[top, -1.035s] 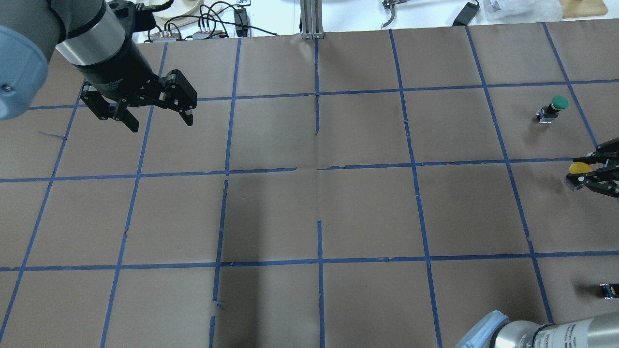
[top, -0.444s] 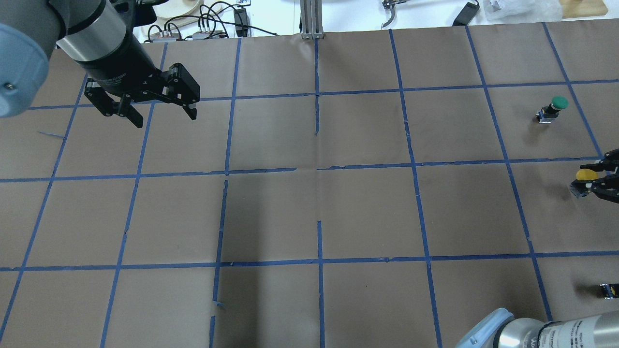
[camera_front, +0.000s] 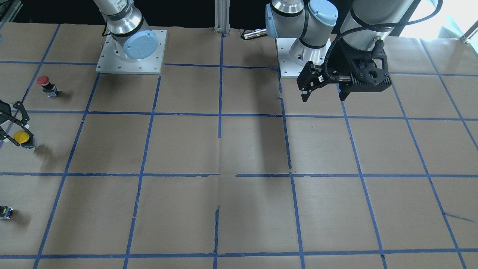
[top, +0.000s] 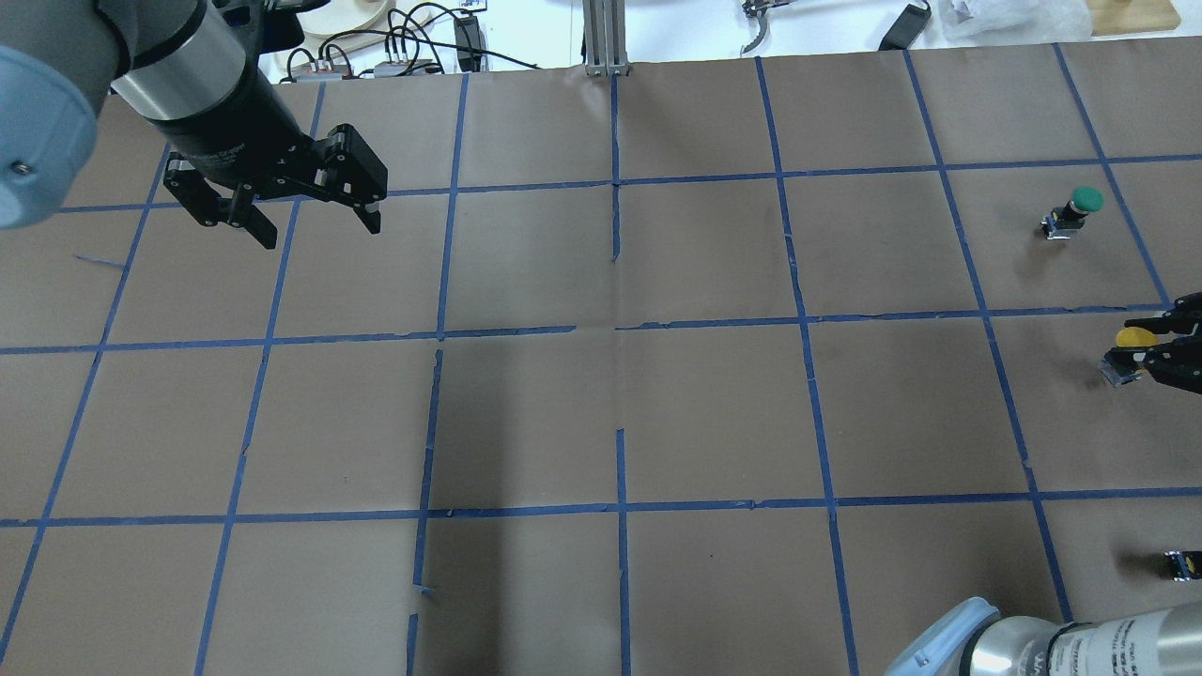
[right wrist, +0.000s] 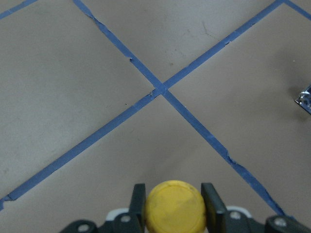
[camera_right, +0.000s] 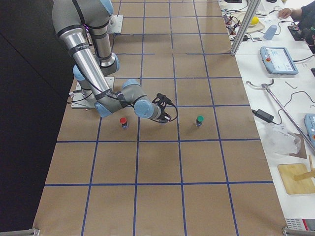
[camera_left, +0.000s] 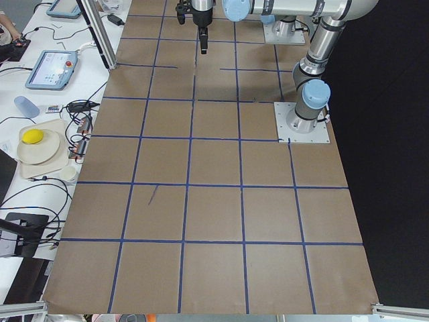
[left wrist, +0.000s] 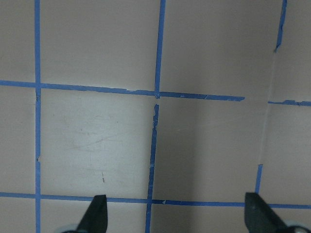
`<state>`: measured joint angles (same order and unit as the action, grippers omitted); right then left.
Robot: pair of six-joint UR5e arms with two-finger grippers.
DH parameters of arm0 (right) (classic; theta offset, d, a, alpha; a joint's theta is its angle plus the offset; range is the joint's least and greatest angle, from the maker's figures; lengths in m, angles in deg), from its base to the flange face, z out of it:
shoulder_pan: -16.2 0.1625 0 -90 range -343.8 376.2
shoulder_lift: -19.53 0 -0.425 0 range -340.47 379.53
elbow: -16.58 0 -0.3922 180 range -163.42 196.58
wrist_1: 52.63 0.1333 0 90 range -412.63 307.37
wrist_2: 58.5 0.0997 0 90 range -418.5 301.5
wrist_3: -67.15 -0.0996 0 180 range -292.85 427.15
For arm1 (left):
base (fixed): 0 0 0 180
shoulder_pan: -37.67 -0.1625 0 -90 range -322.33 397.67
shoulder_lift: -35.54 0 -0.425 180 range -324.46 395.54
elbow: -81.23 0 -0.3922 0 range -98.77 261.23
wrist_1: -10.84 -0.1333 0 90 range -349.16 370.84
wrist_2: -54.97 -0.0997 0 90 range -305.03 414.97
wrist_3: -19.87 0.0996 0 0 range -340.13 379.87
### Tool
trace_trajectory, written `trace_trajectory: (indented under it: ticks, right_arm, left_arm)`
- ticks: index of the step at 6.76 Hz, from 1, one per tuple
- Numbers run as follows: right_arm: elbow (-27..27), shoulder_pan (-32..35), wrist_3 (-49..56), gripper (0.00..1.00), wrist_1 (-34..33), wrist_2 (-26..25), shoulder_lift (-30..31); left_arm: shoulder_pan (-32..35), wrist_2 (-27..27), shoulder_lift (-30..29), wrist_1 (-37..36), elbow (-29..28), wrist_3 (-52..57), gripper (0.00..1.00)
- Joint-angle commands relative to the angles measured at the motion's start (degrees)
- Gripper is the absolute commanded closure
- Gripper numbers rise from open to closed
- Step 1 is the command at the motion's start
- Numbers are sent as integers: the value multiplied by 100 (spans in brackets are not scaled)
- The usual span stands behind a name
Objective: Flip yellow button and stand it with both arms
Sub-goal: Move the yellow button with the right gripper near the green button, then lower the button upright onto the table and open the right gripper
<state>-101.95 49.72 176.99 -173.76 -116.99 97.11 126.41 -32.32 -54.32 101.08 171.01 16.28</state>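
The yellow button [right wrist: 175,206] sits between my right gripper's fingers [right wrist: 210,201], which press on both sides of its round cap. In the overhead view it [top: 1134,336] is at the table's right edge, with its boxy body below the cap. My right gripper [top: 1148,349] is shut on it and is cut off by the frame edge. The front view shows the button [camera_front: 21,136] at the far left with a shadow beside it. My left gripper [top: 315,228] is open and empty, high over the far left squares, and it also shows in the front view [camera_front: 324,95].
A green-capped button [top: 1080,205] stands beyond the right gripper. A red-capped button [camera_front: 44,82] stands nearer the robot's base. Its dark body shows near the right front edge. Brown paper with a blue tape grid [top: 620,324] covers the table.
My right gripper has moved a little toward the table's right edge with the yellow button in it. My left gripper has shifted slightly farther back and stays open.
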Motion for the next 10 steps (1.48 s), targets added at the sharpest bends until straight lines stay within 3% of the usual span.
trace_trajectory:
  ticks: [1, 2, 3, 4, 5, 7, 8, 9, 10]
  right_arm:
    - [-4, -4, -356, 59, 2, 5, -58]
    - [-4, -4, -376, 43, -6, -4, -58]
    - [14, -12, -463, 17, -15, -4, -50]
    - [31, -4, -743, 6, -15, -30, -41]
    - [58, -12, -1241, 1, -15, -91, 20]
    - [608, 206, -3267, 0, 28, -782, 265]
    - [1029, 538, -3903, 0, 37, -1343, 345]
    - [1355, 1002, -4623, 0, 368, -2097, 381]
    - [1707, 1538, -5848, 0, 850, -2496, 442]
  left_arm:
    - [3, -7, -5, -32, 4, -2, 0]
    - [3, -7, -5, -15, -4, -2, 0]
    - [3, -7, 4, -15, -4, -2, 0]
    - [3, -16, 4, -32, -22, -2, 0]
    - [3, -7, 4, -15, -13, -2, 0]
    - [3, -7, 4, -33, -4, 7, 0]
    - [3, -7, 12, -15, -4, -2, 0]
    - [3, -7, 13, -15, -4, -2, 0]
    - [-5, -7, 13, -15, -39, -10, 0]
